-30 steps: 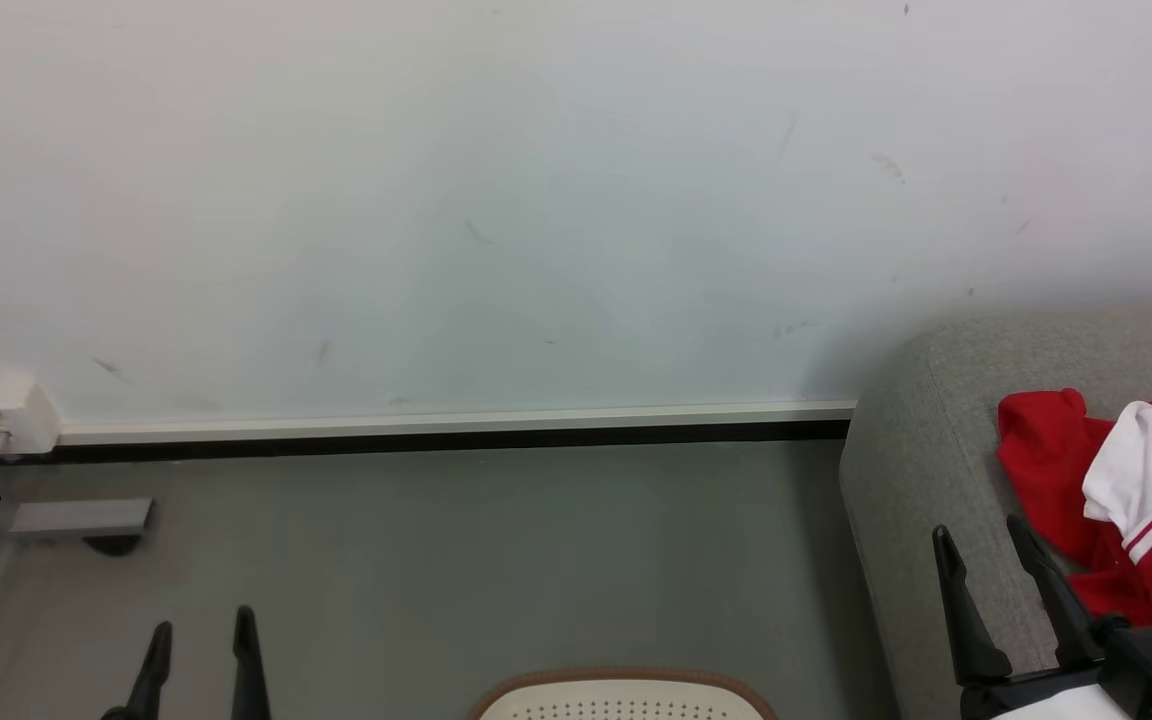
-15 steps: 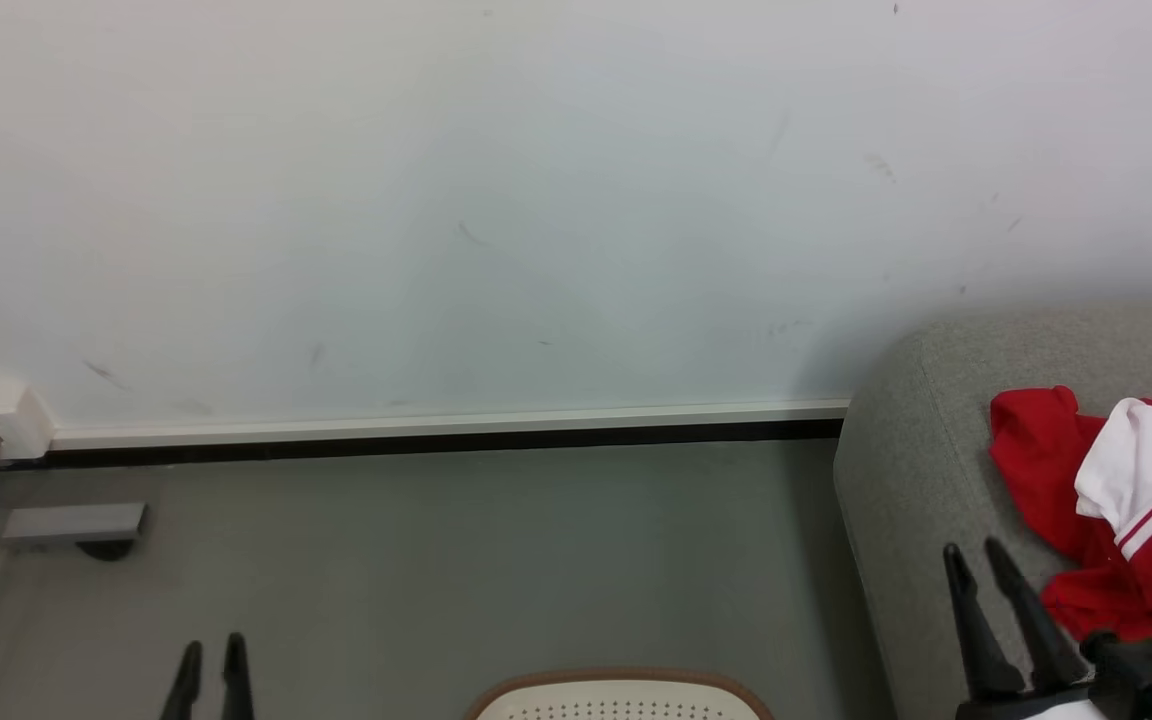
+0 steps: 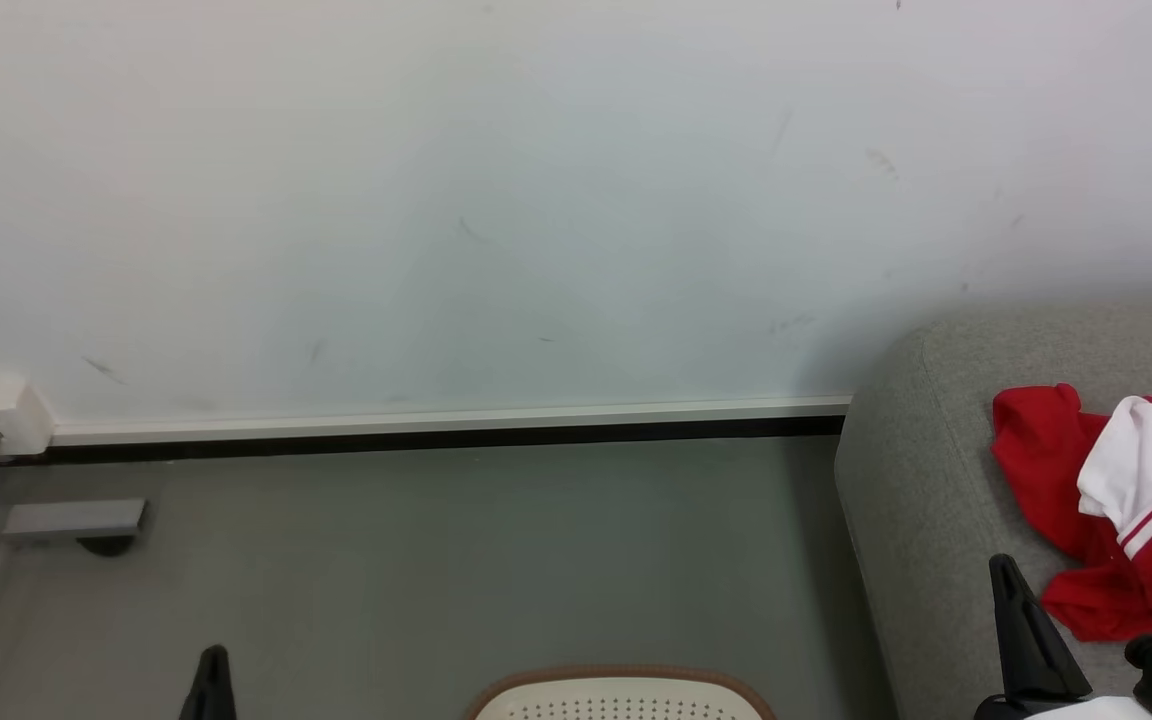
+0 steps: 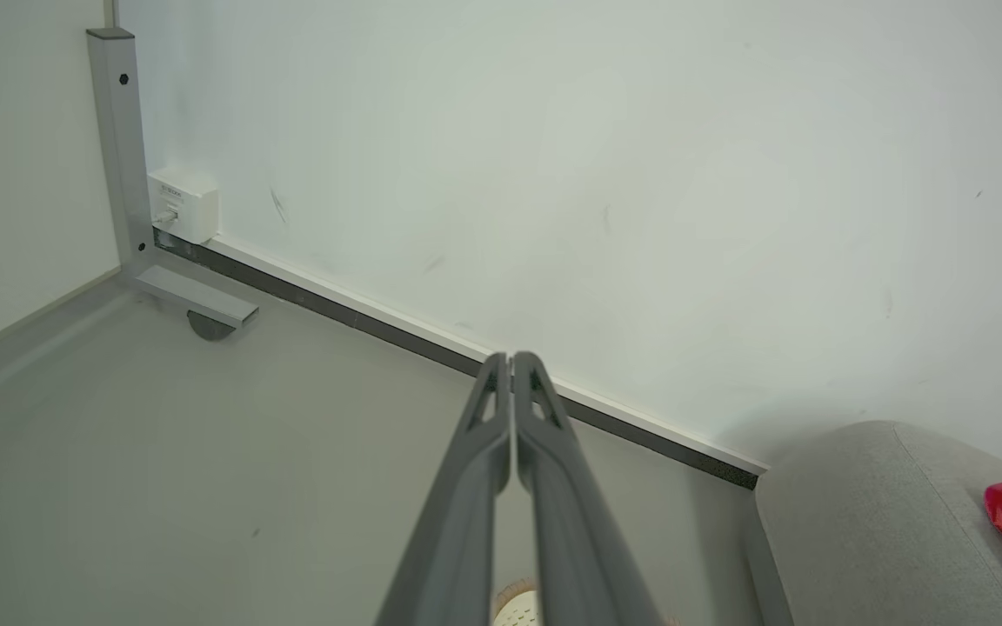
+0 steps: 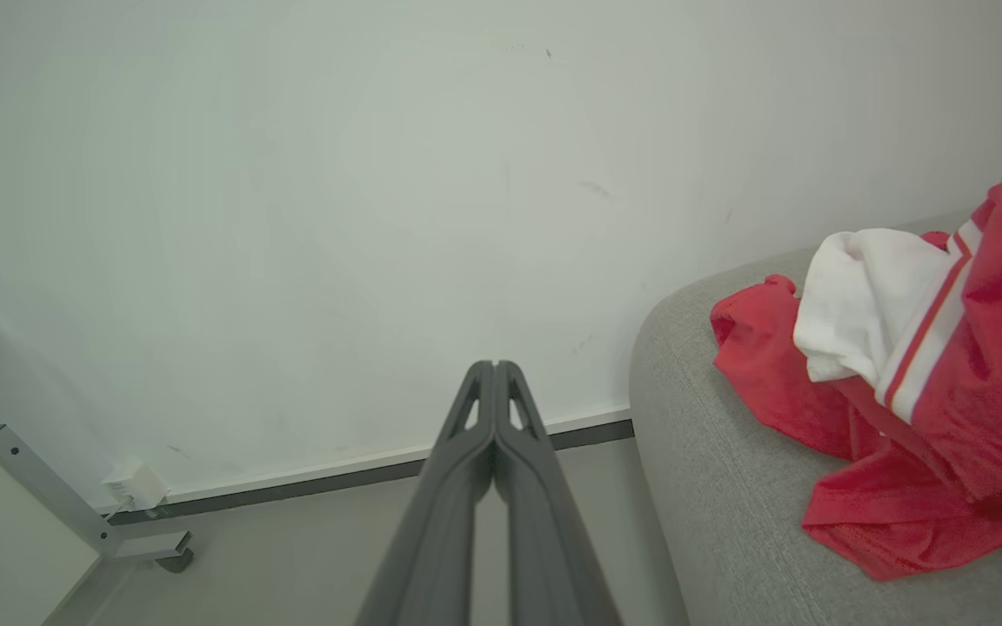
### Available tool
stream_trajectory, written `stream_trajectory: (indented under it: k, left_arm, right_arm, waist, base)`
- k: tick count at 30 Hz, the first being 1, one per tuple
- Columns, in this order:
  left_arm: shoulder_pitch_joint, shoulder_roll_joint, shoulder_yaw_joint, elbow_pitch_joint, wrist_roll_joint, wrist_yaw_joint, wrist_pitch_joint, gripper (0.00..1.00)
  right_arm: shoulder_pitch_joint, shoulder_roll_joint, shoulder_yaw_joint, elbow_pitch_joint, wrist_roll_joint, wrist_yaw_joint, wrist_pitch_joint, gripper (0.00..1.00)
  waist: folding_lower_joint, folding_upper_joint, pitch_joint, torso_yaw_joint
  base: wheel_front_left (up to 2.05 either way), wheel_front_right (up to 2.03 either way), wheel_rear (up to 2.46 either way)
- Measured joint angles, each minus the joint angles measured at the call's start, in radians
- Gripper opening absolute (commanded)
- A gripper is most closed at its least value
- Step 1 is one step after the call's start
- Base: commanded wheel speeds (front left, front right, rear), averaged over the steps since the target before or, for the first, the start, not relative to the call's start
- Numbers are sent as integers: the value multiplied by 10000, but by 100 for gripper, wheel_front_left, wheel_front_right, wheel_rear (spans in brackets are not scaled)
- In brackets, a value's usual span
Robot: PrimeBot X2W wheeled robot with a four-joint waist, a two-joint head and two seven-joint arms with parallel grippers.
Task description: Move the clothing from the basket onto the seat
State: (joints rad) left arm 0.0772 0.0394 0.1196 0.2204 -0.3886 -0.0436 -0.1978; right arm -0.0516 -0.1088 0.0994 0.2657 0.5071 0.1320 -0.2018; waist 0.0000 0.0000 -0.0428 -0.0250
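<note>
Nearest, the left jaws are closed on nothing: in the left wrist view their two grey fingers (image 4: 466, 496) meet towards the tips above the bare floor (image 4: 205, 452). The right jaws are likewise closed and empty, their fingers (image 5: 457, 496) pressed together just beside the corner of the seat (image 3: 921, 500).

Between the two arms, at the bottom edge of the head view, sits the basket (image 3: 626, 702). Its brown rim and a strip of perforated wall show, so I cannot tell whether anything is left inside.

Further off, the clothing (image 3: 1066, 480) lies heaped on the seat near its rounded end, well apart from the basket. It looks light, limp and thin. It would likely sag and trail when lifted, and a single layer might slip from narrow fingers. A bunched ridge, such as the raised white hump, seems the surest place to pinch.

The right wrist view gives the folds and the thin red-white stripes up close. The left wrist view catches a mere red edge of the heap, yet it shows the metal post (image 4: 118, 148) and the white socket box (image 4: 183, 204) in the corner. Behind it all stands the scuffed wall (image 3: 536, 200)
</note>
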Motion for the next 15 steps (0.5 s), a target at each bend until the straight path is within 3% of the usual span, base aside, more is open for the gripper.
stream_trajectory:
  k: [15]
  left_arm:
    - [-358, 2, -42, 0, -2493, -174, 589, 0]
  right_arm:
    - [-63, 128, -426, -35, 2263, 0, 621, 0]
  waist:
    - [0, 0, 61, 34]
  base:
    - [0, 0, 0]
